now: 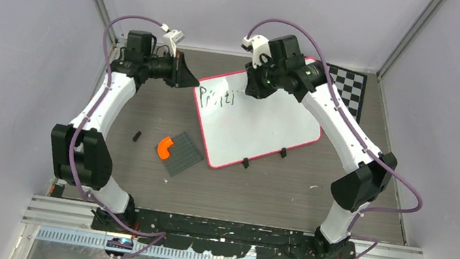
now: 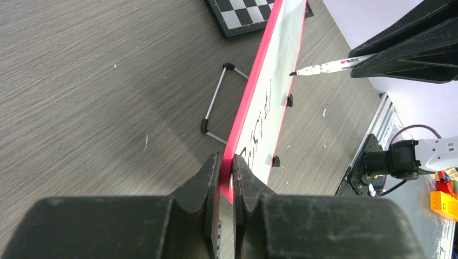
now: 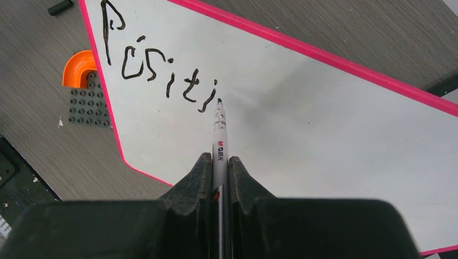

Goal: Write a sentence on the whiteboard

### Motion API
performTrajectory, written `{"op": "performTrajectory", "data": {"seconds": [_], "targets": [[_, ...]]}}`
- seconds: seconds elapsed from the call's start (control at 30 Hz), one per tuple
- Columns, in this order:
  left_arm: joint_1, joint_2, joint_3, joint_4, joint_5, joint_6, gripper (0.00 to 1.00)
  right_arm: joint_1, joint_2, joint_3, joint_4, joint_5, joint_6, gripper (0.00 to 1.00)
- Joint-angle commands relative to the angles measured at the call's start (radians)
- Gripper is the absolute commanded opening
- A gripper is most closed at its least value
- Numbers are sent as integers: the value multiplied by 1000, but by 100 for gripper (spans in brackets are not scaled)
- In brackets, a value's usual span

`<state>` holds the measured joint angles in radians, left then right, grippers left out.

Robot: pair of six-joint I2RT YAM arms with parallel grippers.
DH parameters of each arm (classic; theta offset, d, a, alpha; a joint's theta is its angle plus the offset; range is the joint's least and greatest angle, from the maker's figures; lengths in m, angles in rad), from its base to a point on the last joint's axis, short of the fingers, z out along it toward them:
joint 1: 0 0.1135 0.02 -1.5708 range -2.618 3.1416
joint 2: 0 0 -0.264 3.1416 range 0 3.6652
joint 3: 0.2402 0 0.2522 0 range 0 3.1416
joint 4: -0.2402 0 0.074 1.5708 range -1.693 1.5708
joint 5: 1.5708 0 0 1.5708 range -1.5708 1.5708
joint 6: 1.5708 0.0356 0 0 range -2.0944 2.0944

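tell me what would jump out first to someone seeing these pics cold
The big whiteboard with its pink rim fills the middle of the table, with black scrawl reading roughly "Positi" near its far left corner. The right pincer grips a marker, tip at the end of the letters, while the left pincer clamps the board's rim. Left of the board, a bright orange curved piece sits on a grey studded plate.

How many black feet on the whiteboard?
2, both on the whiteboard's near edge: one foot by its nearest corner, the other foot further right. Others may be hidden at the far edge.
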<state>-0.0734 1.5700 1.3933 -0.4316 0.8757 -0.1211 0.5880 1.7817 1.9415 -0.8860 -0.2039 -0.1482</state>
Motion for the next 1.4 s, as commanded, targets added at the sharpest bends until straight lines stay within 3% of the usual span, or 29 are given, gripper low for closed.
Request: {"op": "performTrajectory", "data": {"seconds": [0.0, 0.57, 1.07, 1.37], "targets": [[-24, 4, 22, -25, 9, 19, 0, 9, 17, 40, 31, -4, -2, 0], [-25, 1, 14, -25, 5, 23, 0, 12, 48, 37, 43, 10, -2, 0], [-26, -5, 1, -16, 6, 18, 0, 13, -3, -71, 50, 28, 1, 0], [-28, -2, 8, -16, 5, 17, 0, 11, 31, 13, 43, 72, -17, 0]]}}
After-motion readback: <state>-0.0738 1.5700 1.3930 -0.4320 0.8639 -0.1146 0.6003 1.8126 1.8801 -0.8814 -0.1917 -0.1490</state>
